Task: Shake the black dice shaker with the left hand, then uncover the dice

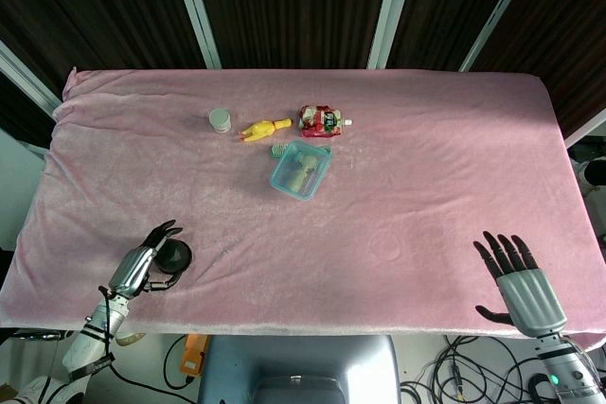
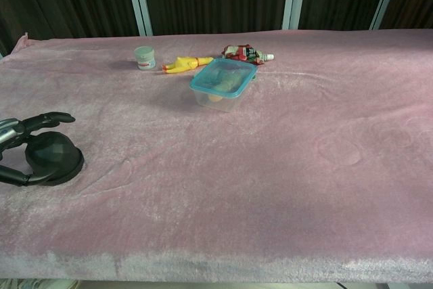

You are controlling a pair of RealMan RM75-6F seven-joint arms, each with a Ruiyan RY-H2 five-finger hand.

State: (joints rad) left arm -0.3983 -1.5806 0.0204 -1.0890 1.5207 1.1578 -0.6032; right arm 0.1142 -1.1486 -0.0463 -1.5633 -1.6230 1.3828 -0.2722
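Observation:
The black dice shaker (image 1: 173, 257) (image 2: 54, 156) stands on the pink cloth near the front left corner, mouth down on its base. My left hand (image 1: 142, 270) (image 2: 20, 150) is at its left side with fingers spread around it; the upper fingers (image 2: 47, 120) arch above the shaker with a gap, and the thumb lies by its base. No dice show. My right hand (image 1: 519, 283) hovers at the front right edge, fingers spread and holding nothing; the chest view does not show it.
At the back middle lie a small white jar (image 1: 220, 120) (image 2: 144, 57), a yellow rubber chicken (image 1: 265, 129) (image 2: 183, 64), a red pouch (image 1: 322, 120) (image 2: 242, 52) and a teal-lidded plastic box (image 1: 301, 169) (image 2: 223, 82). The pink tablecloth (image 1: 426, 158) covers the whole table.

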